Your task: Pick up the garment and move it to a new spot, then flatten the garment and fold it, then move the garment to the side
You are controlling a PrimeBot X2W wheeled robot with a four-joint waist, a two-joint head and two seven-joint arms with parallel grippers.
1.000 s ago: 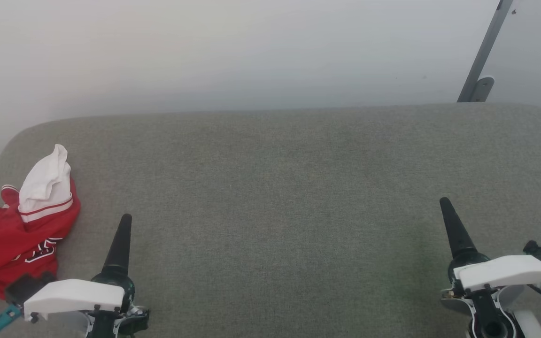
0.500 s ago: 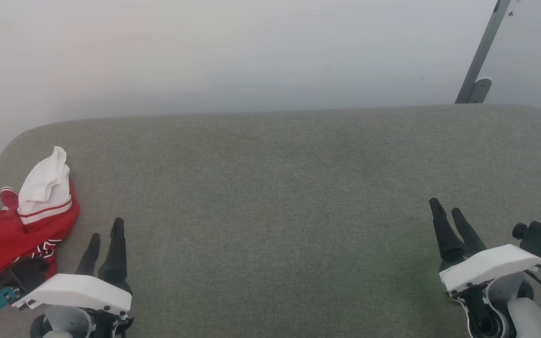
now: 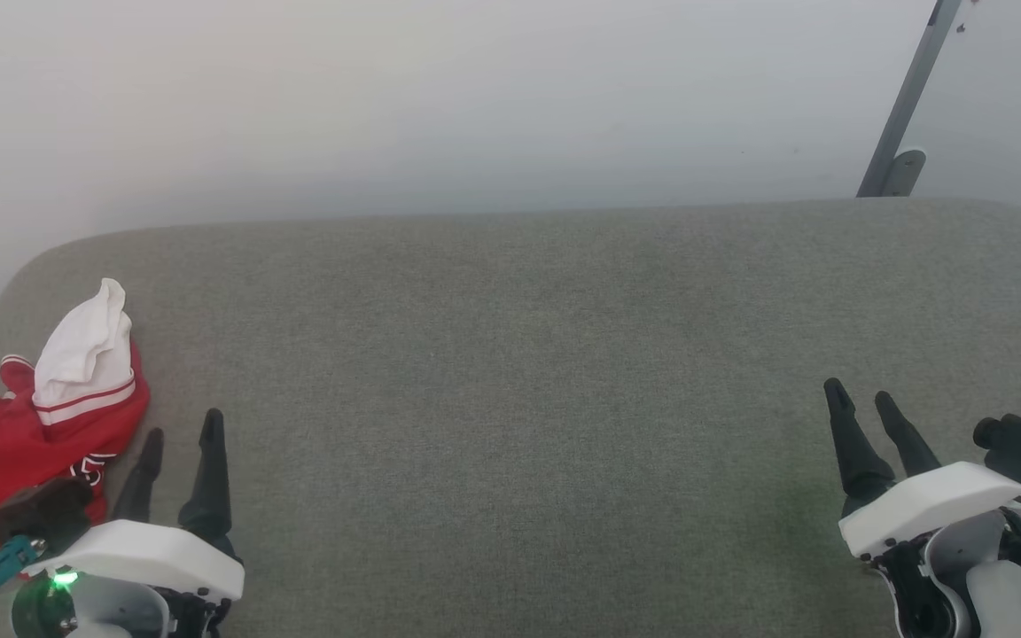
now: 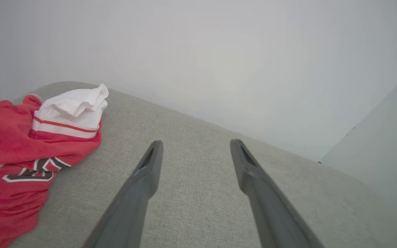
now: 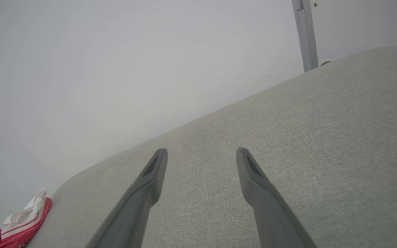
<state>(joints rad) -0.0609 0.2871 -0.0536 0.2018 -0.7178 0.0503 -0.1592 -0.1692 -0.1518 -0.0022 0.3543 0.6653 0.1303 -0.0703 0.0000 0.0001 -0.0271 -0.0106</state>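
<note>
Nothing can be read: the dark, white-edged characters (image 4: 29,171) on the red garment (image 4: 5,137) are crumpled and illegible.

Light soft, even, fairly bright; wall (image 3: 475,106) beyond left gripper (image 3: 183,423) washed-out, hazy; wrist views warp twd edges.

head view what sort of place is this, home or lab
Probably a bare test room, not a home: a grey fabric-covered surface against a blank pale wall, a slanted metal strut behind it, and a crumpled red garment.
</note>
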